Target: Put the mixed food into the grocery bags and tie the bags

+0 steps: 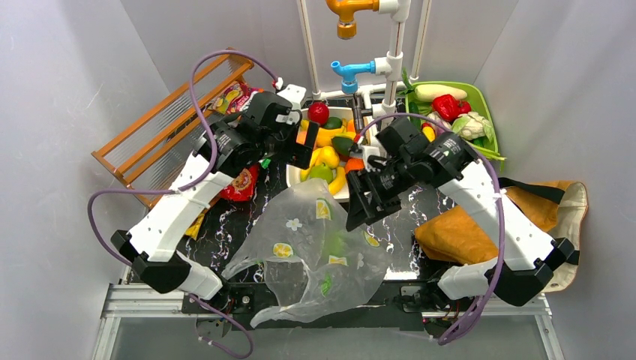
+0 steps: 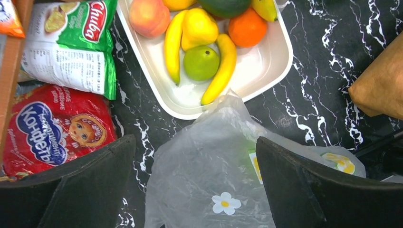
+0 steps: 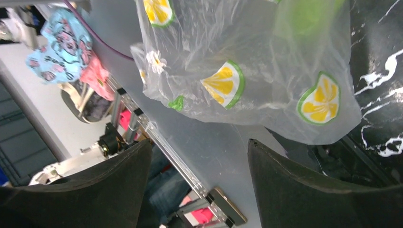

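Observation:
The clear bag (image 1: 315,247) printed with lemon slices and flowers lies crumpled at the table's near centre; a green shape shows through it. The tan tote (image 1: 480,225) lies at the right. Toy fruit fills a white tray (image 1: 294,174): bananas (image 2: 219,69), a green pear (image 2: 201,62), an orange (image 2: 247,27). My left gripper (image 1: 298,156) is open and empty above the bag's far end (image 2: 209,180), just short of the tray (image 2: 266,66). My right gripper (image 1: 358,210) is open and empty over the bag's right side (image 3: 247,66).
A green snack packet (image 2: 71,47) and a red one (image 2: 52,128) lie left of the tray, beside a wooden rack (image 1: 172,120). A green tray (image 1: 486,112) of vegetables stands at the back right. A toy tap (image 1: 352,71) rises behind the white tray.

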Robot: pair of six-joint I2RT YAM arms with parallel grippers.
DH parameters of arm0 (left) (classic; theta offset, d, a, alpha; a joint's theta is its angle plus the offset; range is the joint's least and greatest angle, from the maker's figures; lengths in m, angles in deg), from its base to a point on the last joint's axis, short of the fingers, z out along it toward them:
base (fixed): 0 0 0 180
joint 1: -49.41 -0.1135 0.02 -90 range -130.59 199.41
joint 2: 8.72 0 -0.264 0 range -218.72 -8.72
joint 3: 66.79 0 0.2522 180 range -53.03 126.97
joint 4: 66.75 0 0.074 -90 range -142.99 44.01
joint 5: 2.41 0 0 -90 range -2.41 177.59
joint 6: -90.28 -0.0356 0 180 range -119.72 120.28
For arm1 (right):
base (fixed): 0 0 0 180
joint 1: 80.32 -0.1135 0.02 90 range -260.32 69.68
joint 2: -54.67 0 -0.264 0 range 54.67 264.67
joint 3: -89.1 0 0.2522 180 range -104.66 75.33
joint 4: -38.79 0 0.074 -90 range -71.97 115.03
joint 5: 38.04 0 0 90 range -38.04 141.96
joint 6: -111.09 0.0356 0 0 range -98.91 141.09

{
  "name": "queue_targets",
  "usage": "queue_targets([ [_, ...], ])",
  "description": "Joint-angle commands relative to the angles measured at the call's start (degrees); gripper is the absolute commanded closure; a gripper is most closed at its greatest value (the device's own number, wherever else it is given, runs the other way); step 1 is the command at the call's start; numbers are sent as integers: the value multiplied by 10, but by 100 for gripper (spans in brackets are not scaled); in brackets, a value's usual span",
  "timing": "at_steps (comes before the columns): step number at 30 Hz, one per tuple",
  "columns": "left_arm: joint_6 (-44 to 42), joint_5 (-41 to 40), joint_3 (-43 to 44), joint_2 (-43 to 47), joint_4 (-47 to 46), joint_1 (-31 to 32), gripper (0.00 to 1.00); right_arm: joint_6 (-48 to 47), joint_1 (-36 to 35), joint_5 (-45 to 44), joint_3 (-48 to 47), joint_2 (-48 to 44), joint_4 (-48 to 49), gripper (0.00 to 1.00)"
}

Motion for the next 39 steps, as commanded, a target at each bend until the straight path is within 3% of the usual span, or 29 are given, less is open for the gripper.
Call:
queue_targets([
  [1,24,15,-44,44,6,-4,2,35,-67,-72,-18,6,-32,19],
  [10,114,-71,-83,85,104,-61,2,92,-193,-198,-130,106,-69,16],
  [16,148,-119,-98,114,133,-93,2,183,-262,-288,-244,196,-143,16],
  [20,200,-140,-140,139,124,-101,2,246,-312,-328,-251,216,-143,14],
  [25,221,-141,-198,184,91,-103,2,304,-357,-354,-264,256,-136,14],
  [32,185,-135,-212,216,88,-119,2,299,-380,-339,-310,346,-135,13],
  [37,169,-125,-222,228,72,-123,2,295,-381,-330,-319,369,-139,22],
  [39,155,-118,-228,234,63,-123,2,291,-380,-341,-323,365,-140,35],
])
